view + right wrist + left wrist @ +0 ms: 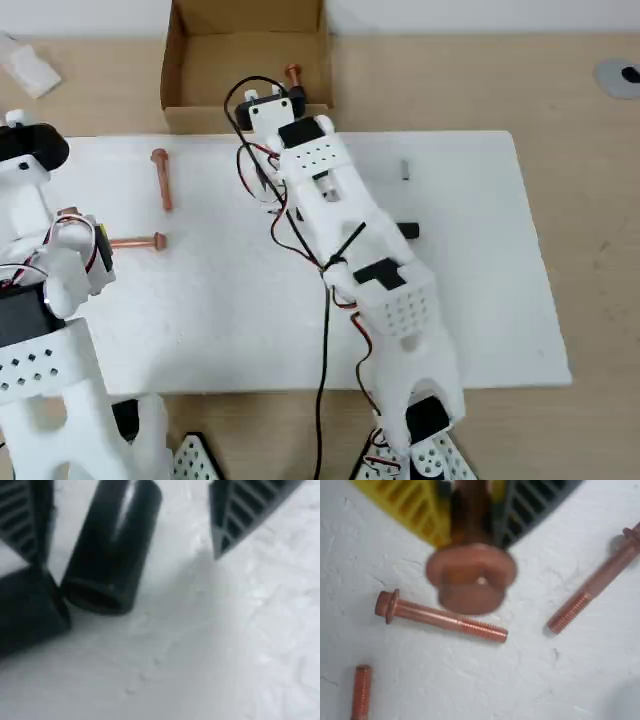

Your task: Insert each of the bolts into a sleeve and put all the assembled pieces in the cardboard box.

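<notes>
Bolt point(470, 577) in left gripper point(473, 530) grip — sleeve point(111, 550) between right gripper point(127, 552) parted jaws

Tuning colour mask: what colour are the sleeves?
Black; the sleeves show best in right wrist view.

White foam sheet point(480, 300) covers the wooden bench point(590, 200). Grey round disc point(618, 77) lies off the sheet's far right corner. Small white packet point(30, 68) lies off its far left corner.

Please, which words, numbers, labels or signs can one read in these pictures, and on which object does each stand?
None can be read.
The cardboard box, the bolts and the sleeve show no print.
The grey disc bears a dark mark, too small to read.
</notes>
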Motion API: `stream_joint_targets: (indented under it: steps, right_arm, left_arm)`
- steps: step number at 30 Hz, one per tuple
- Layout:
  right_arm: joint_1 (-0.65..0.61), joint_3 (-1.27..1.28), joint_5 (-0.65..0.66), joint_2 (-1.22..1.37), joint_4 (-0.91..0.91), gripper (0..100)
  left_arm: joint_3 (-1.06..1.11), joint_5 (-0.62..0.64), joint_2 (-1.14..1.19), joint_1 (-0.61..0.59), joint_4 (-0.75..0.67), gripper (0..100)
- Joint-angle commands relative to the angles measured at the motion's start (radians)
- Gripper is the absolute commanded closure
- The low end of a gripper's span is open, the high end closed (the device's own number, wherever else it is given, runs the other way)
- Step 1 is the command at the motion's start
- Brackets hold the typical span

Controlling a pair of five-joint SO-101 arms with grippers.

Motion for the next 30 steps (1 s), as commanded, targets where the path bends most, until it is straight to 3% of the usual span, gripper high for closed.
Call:
stream_joint_targets:
  steps: [1, 12, 19, 26, 30]
  right_arm:
    - [-0.005, -0.054, 0.000, -0.007, 0.002, 77.8]
    - [-0.005, -0.047, 0.048, -0.005, 0.006, 77.9]
    - [-0.004, -0.047, 0.048, -0.005, 0.003, 91.1]
    - [-0.004, -0.047, 0.048, -0.005, 0.008, 92.7]
    - [-0.004, -0.051, 0.048, -0.007, 0.009, 99.1]
  left_arm:
    - [-0.003, 0.006, -0.027, 0.011, -0.014, 99]
    - [-0.003, 0.006, -0.027, 0.009, -0.014, 99]
    - [-0.003, 0.006, -0.027, 0.009, -0.014, 99]
    - [-0.003, 0.005, -0.027, 0.009, -0.012, 99]
    - [-0.003, 0.005, -0.027, 0.009, -0.012, 99]
